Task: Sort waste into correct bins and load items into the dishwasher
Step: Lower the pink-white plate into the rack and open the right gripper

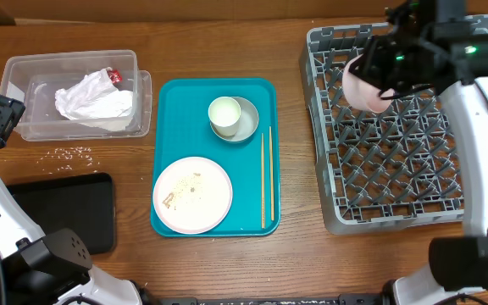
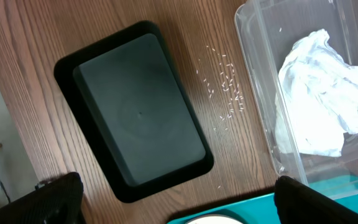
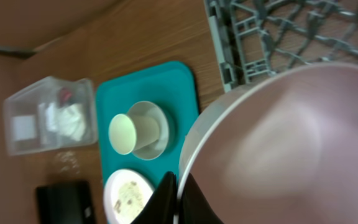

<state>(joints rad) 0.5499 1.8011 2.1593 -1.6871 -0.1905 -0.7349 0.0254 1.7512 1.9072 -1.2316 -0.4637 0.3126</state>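
Overhead we count one clear tub [image 1: 24, 63] holding napkin [image 1: 91, 102] and red scrap [image 1: 114, 77], one black tray [image 1: 62, 207], and on the teal tray [image 1: 169, 110] one plate [image 1: 193, 195], one cup [image 1: 224, 113] in one grey-green bowl [image 1: 249, 124], two chopsticks [image 1: 262, 178]. The right gripper [image 1: 375, 80] clamps a pinkish bowl [image 1: 357, 91] over the dish rack [image 1: 388, 169]. Our left wrist view shows the left gripper [image 2: 176, 186] spread wide above the black tray, rice grains [image 2: 225, 84] beside. The right wrist view shows that bowl's rim pinched.
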